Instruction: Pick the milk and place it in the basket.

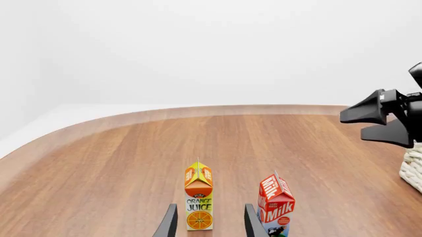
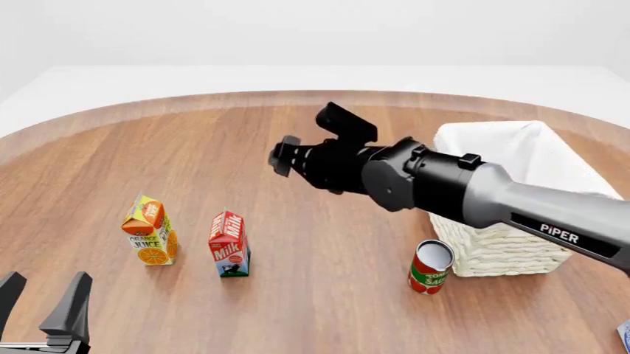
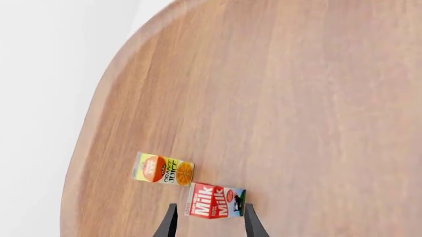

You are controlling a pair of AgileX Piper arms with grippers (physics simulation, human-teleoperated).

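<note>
Below right arm's spread fingers (image 3: 250,221): milk (image 3: 214,200), upright, untouched.

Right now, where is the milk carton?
In the front view the milk carton stands upright on the table's left half, just right of the orange juice carton, well left of the basket.

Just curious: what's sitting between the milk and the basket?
In the front view, only the tomato can, near the basket; bare wood beside the milk.
</note>
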